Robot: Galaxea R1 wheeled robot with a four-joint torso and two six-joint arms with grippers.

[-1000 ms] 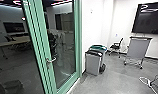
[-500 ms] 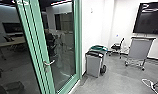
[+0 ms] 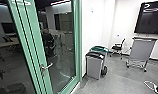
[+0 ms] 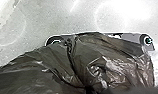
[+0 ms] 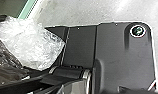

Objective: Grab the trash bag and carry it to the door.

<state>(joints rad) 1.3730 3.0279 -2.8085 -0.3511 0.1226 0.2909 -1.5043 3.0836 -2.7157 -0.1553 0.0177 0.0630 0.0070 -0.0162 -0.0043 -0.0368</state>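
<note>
Jaws of the left gripper and of the right gripper cannot be read as spread or pressed together; in the left wrist view, the dark, glossy plastic trash bag [image 4: 105, 60] is seen over the robot's wide dark plate [image 4: 131, 37], its folds drawn together at a tight gather [image 4: 88, 88]; a grip at that gather seems likely, though this is judged from the creases alone; the pull is best kept on the whole bunch rather than on one thin fold, since a single layer could stretch or tear. In the right wrist view, crumpled clear-whitish plastic [image 5: 32, 45] is shown beside dark, creased film, close to the robot's body; whether both belong to one bag cannot be told; loose film should be held clear of the jointed bar, where it might be snagged. In the head view, a green-framed glass door [image 3: 39, 50] with a silver lever handle [image 3: 47, 67] is shown near on the robot's left; a grey bin with a black lid [image 3: 94, 66] is seen just beyond, with a green-lidded bin [image 3: 100, 49] behind it; smooth, slow driving is called for, so that swing is limited; room should be left beside the frame, and the bag should be carried high enough not to be dragged.
</note>
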